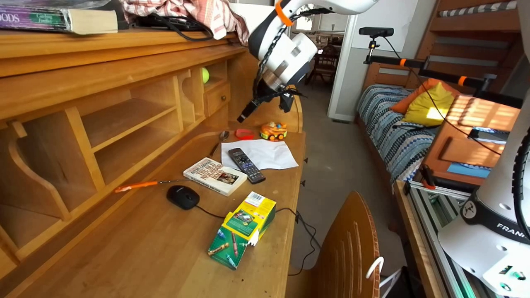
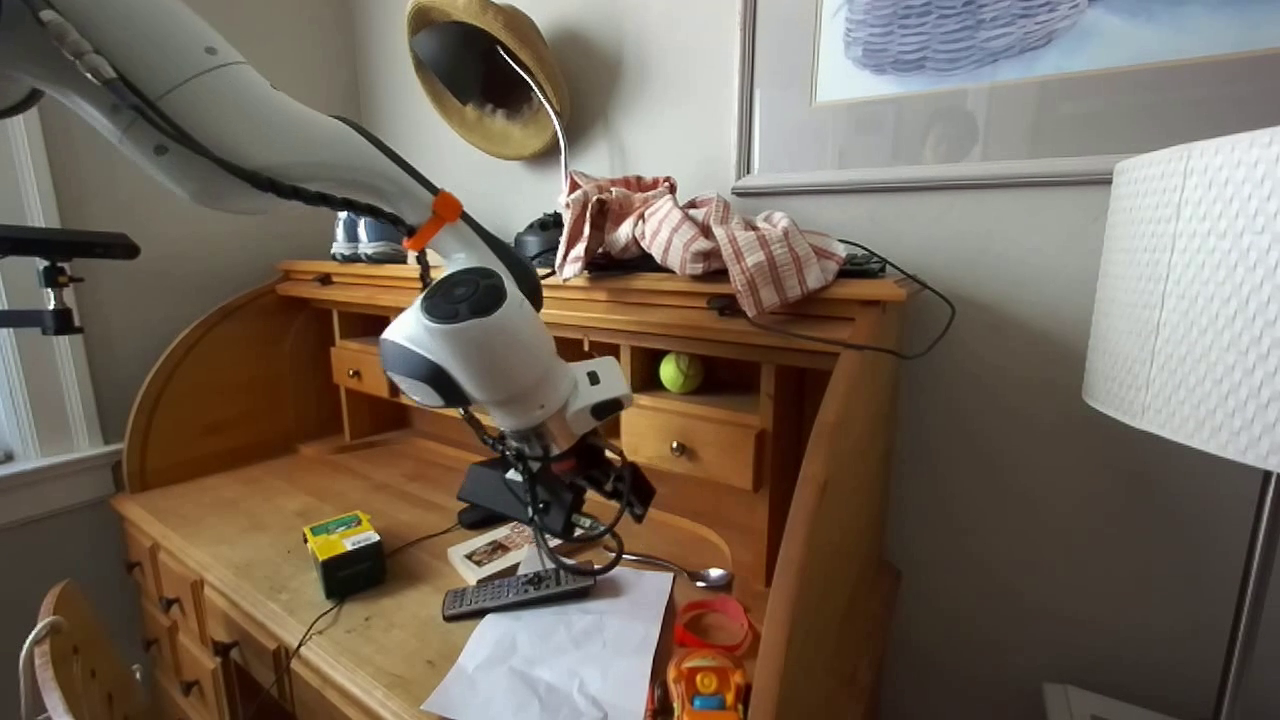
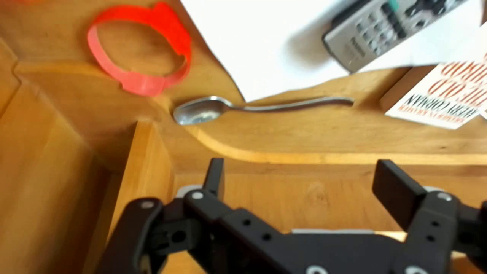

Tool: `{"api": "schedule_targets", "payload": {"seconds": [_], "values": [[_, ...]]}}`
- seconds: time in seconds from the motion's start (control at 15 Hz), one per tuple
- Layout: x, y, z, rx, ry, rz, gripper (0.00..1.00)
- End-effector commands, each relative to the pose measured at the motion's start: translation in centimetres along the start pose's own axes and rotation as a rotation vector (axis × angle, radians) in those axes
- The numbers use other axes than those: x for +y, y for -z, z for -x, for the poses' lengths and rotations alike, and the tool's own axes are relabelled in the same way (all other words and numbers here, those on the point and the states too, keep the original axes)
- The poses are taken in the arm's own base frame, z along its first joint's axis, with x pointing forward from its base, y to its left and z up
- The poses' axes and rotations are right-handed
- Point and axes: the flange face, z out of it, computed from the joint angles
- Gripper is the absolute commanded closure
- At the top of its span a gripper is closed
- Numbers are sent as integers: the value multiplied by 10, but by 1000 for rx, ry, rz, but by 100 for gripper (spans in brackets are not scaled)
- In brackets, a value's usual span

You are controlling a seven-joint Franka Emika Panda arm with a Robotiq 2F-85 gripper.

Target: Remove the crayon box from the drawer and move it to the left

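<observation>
A roll-top desk of grained, orange-toned wood fills much of both exterior views, with curved side panels and square-cornered pigeonholes. The Franka Panda arm, smooth rounded white shells, reaches over the desk's flat wooden counter. A creased white sheet of paper lies there; among the pigeonholes a small wooden drawer shows a flat front and a round knob.

The crayon box, printed green-and-yellow cardboard with a ragged white edge at one side, rests on the counter near its front, outside the drawer. In an exterior view, with the box as clock centre, a white-covered paperback lies at eleven o'clock and a slim dark remote control, laid across the paper's edge, at twelve. In the wrist view a curved, shiny metal spoon points its bowl toward nine. The rounded black mouse lies at ten from the box; a fuzzy tennis ball sits just above the drawer.

The black fingers hang at twelve o'clock from the box, well apart from it. Around the wrist view's middle they show at seven and four o'clock, spread wide and released, bare wood visible between their tips.
</observation>
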Motion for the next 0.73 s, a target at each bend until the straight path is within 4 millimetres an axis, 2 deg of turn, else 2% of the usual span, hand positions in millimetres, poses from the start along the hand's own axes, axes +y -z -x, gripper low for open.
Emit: {"api": "schedule_targets", "payload": {"seconds": [0.0, 0.2, 0.33, 0.47, 0.53, 0.67], "values": [[-13, 52, 46, -183, 18, -45, 0], [-23, 90, 80, -321, 118, -59, 0], [-28, 101, 94, -420, 164, -88, 0], [-25, 106, 89, -536, 173, -85, 0], [-18, 102, 87, -454, 180, -66, 0], [-22, 107, 84, -503, 182, -68, 0]]}}
